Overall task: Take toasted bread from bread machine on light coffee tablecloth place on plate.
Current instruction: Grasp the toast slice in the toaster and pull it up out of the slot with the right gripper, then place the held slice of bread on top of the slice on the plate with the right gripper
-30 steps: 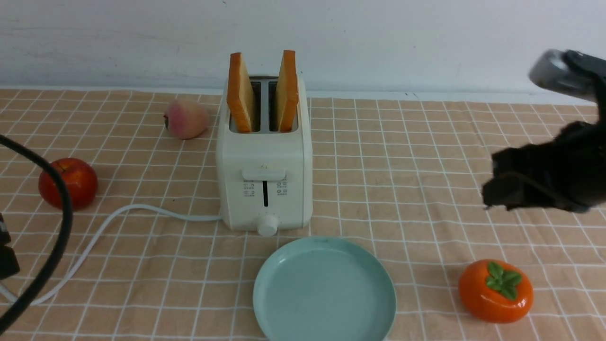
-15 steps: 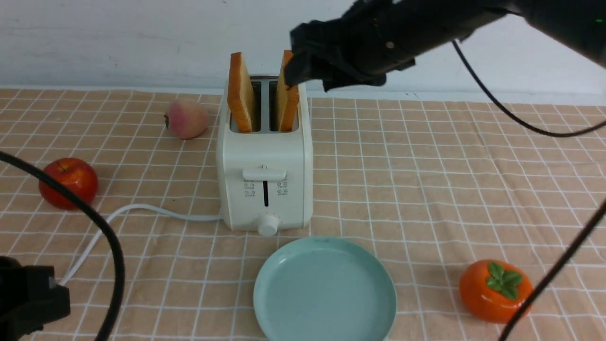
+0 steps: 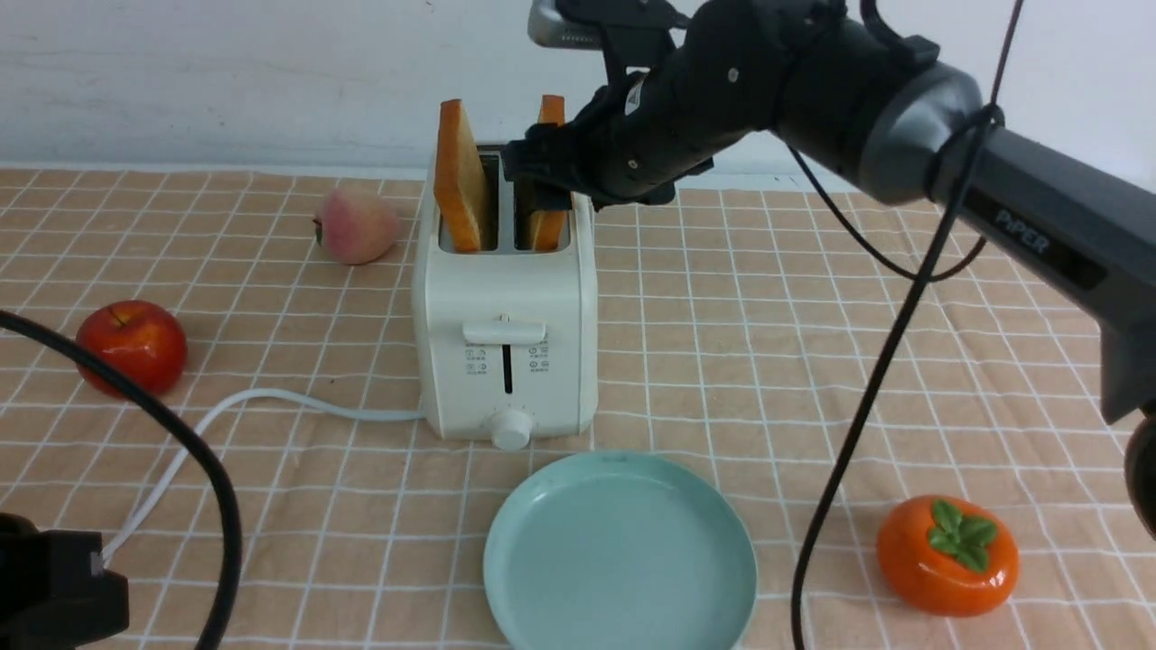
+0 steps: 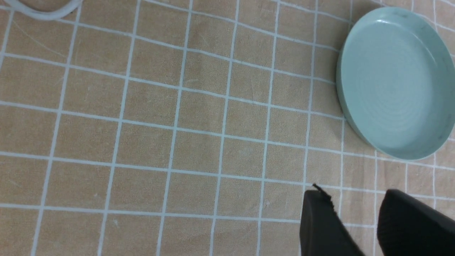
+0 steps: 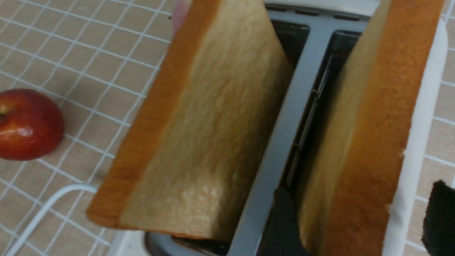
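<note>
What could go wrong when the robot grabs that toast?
1. The right gripper is open around the right slice, but one finger looks to be outside the toaster wall. Closing might pinch the wall too, and lifting could tug the toaster.
2. The slice leans in its slot, so a pinch might catch only a corner and it could drop before reaching the plate.

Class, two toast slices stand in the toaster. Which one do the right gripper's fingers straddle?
The slice in the right-hand slot: the right gripper is open around it, one finger on each side. The left-slot slice stands free, with nothing around it.
</note>
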Robot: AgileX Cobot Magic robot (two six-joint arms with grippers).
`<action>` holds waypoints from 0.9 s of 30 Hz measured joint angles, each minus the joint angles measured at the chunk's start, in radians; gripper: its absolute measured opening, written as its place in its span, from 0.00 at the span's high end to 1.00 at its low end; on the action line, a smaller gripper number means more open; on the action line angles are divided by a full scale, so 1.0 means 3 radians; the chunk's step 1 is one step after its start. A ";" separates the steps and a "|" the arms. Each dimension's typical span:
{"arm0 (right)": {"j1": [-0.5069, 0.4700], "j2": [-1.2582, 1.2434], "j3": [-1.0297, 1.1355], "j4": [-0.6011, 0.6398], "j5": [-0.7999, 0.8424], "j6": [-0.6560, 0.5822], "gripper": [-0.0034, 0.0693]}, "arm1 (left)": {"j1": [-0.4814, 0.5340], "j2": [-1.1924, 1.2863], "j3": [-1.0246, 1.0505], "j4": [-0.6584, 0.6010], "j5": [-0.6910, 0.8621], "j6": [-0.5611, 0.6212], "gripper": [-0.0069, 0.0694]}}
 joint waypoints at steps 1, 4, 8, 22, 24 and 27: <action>0.0000 0.0000 -0.0002 -0.0004 -0.0007 0.0021 0.36 | 0.0000 0.0000 0.0000 0.0000 0.0000 0.0000 0.60; 0.0000 -0.0004 -0.0009 0.0007 -0.0027 0.0050 0.63 | 0.0000 0.0000 0.0000 -0.0001 0.0000 0.0001 0.60; 0.0000 -0.0039 -0.0009 0.0027 -0.0022 0.0066 0.83 | 0.0000 0.0000 0.0000 -0.0001 -0.0003 0.0001 0.60; -0.0021 -0.0882 -0.0015 -0.0203 0.0266 0.0066 0.82 | 0.0000 0.0000 0.0000 -0.0014 -0.0029 0.0001 0.60; -0.0021 -0.1060 -0.0019 -0.0358 0.0446 0.0066 0.82 | 0.0000 0.0000 0.0000 -0.0020 -0.0062 0.0001 0.60; -0.0026 -0.1300 -0.0022 -0.0591 0.0643 0.0066 0.82 | 0.0000 0.0000 0.0000 -0.0024 -0.0151 0.0001 0.60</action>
